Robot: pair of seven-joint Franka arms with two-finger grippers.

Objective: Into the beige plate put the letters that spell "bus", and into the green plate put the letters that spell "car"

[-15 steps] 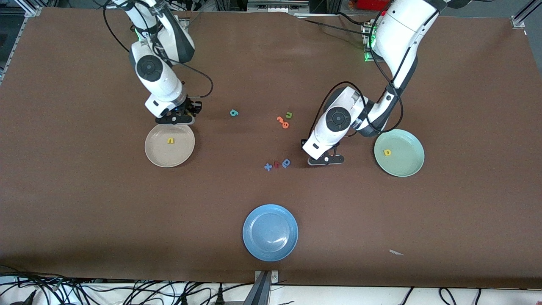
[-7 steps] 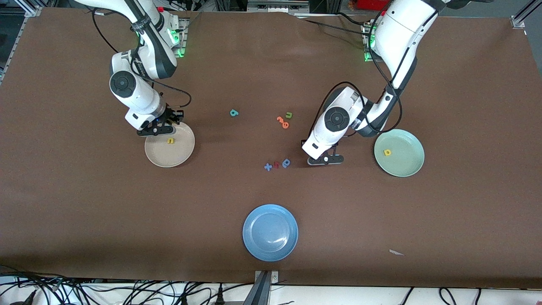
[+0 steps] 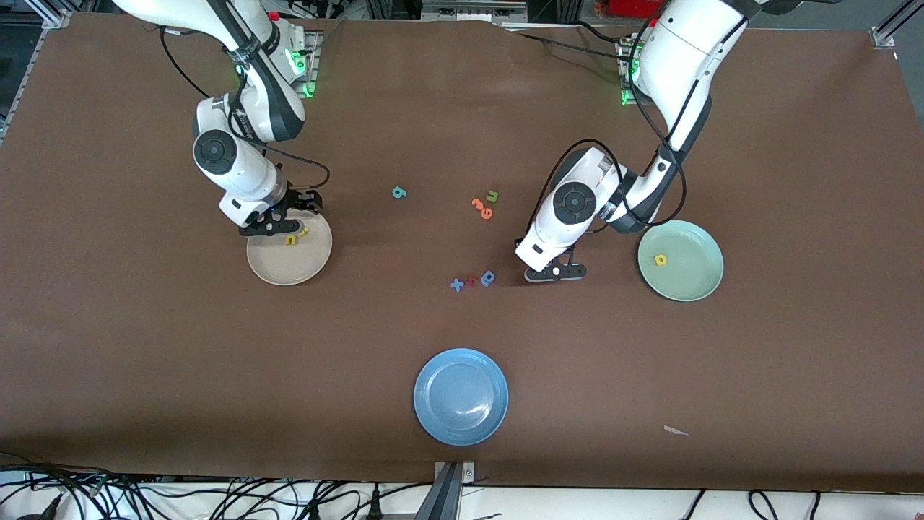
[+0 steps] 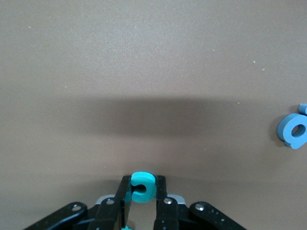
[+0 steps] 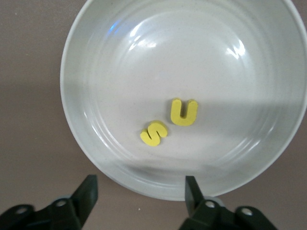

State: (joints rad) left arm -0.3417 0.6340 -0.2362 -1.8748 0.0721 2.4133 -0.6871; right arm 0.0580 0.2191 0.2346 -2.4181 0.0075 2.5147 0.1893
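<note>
Yellow "u" point(image 5: 183, 112) and yellow "s" point(image 5: 154, 133) lying side by side in beige plate point(image 3: 310, 267), under right gripper point(image 5: 139, 191) with fingers spread. Teal "c" point(image 4: 142, 187) clamped between fingers of left gripper point(image 4: 142, 195), low at table level between green plate point(image 3: 696, 285) and blue letter point(image 4: 293, 130). Yellow "a" point(image 3: 660, 260) already in green plate.

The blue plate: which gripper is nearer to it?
Left. The left gripper, shut on the teal c, is nearer the blue plate; the right gripper is open over the beige plate.
</note>
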